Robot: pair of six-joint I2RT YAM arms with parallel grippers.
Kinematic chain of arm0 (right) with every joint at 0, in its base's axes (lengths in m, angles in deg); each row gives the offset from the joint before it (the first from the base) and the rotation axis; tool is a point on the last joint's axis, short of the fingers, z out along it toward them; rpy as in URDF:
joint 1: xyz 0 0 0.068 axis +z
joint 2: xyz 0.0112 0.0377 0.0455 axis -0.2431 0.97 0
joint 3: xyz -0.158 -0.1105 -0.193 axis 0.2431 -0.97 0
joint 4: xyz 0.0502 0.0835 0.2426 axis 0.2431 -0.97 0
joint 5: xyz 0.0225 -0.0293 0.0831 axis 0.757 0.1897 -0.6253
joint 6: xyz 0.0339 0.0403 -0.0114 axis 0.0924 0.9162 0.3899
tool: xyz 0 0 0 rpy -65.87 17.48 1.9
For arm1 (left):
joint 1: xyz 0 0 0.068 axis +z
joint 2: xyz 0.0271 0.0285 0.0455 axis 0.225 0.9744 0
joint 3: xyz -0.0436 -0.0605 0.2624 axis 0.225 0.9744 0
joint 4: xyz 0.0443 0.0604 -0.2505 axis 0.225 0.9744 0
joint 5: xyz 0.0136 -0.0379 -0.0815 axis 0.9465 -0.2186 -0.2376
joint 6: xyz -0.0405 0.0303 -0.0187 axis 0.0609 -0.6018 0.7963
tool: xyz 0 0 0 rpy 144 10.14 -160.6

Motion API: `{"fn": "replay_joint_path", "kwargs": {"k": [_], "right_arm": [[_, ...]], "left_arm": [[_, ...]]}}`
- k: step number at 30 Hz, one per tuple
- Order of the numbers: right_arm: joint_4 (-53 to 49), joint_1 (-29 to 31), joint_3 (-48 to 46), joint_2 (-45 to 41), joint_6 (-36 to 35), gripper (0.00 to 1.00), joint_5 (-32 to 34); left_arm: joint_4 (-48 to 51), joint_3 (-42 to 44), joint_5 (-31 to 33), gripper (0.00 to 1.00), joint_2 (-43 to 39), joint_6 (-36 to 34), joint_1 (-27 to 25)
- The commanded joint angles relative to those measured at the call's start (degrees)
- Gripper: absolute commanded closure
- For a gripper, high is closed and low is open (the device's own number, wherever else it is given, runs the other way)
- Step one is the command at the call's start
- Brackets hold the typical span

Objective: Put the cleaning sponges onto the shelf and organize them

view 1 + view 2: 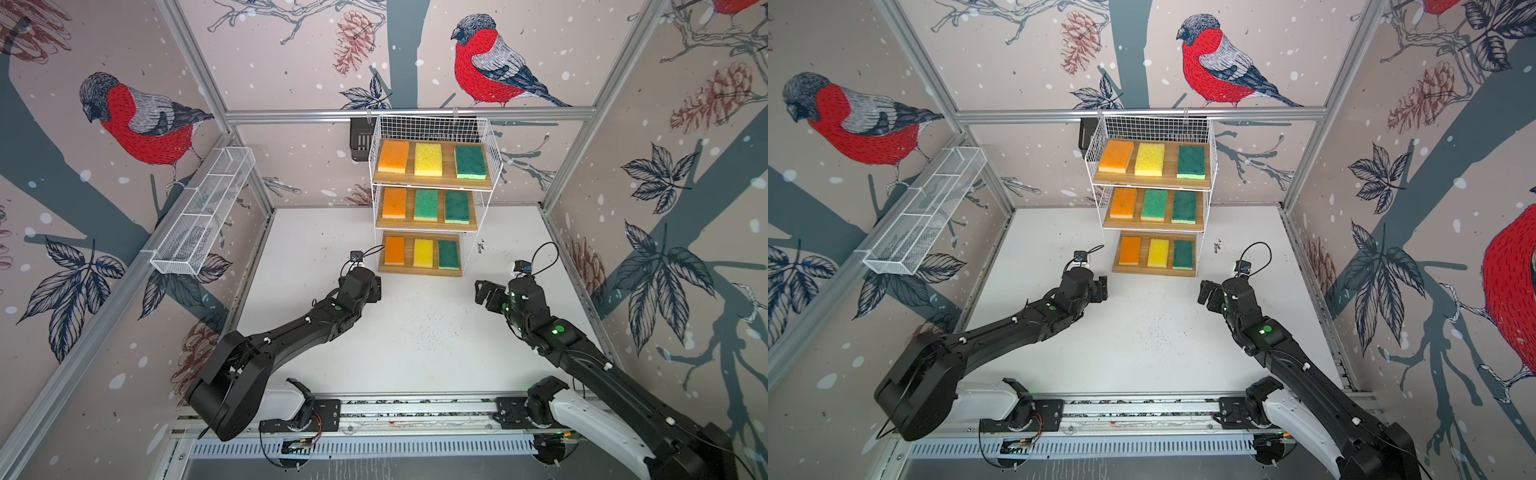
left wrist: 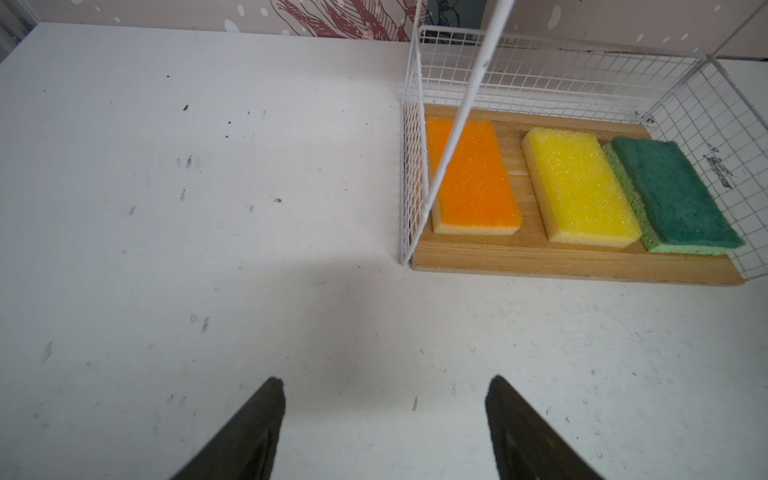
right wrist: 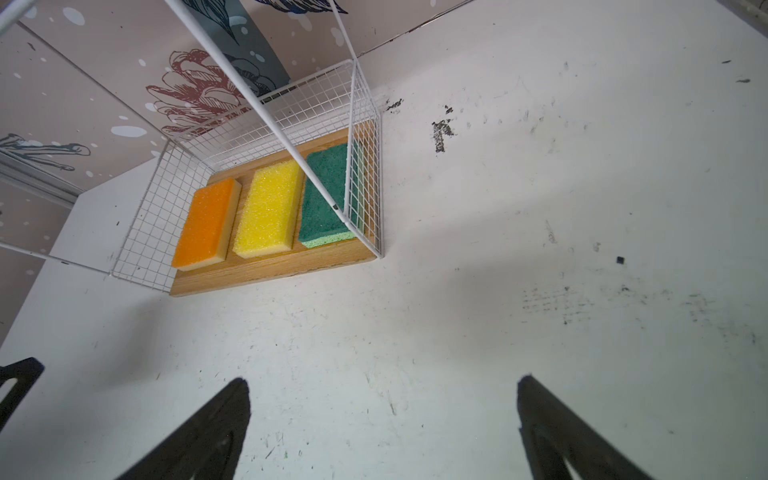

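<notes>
White tabletop (image 1: pixel 415 332); shelf (image 1: pixel 428 129) holds nine orange, yellow, green sponges (image 1: pixel 426 204).

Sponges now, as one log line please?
sponges: nine on shelf | left end effector: open, empty | right end effector: open, empty

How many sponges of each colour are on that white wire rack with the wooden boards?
Orange rectangular foam sponges: 3
Yellow rectangular foam sponges: 2
Green rectangular foam sponges: 4
Total: 9, all on the white wire-grid shelf.
</notes>
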State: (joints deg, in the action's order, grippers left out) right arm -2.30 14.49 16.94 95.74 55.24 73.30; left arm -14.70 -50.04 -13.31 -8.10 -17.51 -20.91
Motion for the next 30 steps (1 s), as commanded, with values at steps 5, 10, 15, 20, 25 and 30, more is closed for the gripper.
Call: {"fn": "replay_joint_path", "kwargs": {"k": [5,10,15,20,25,30], "right_arm": [[2.45,-4.29,2.21,4.82,-3.81,0.00,1.17],[5.21,-8.54,3.11,8.63,-5.80,0.00,0.02],[7.19,-13.51,4.60,12.95,-7.10,0.00,-1.21],[7.84,-18.20,6.32,16.81,-8.43,0.00,-2.70],[10.77,-22.64,6.31,20.08,-8.62,0.00,-2.57],[14.51,-26.76,5.56,22.27,-8.80,0.01,-4.00]], "left_arm": [[-4.17,0.27,-0.77,0.21,-2.39,-0.36,6.64],[-4.62,-0.02,-2.25,0.20,-3.17,1.17,13.89],[-6.12,-0.35,-3.66,0.19,-2.01,0.62,20.02],[-7.90,-1.06,-3.73,0.19,0.58,-1.30,23.27],[-10.16,-1.20,-2.88,0.16,3.49,-4.50,25.62],[-11.07,-2.03,-1.21,0.11,6.57,-6.47,27.36]]}}
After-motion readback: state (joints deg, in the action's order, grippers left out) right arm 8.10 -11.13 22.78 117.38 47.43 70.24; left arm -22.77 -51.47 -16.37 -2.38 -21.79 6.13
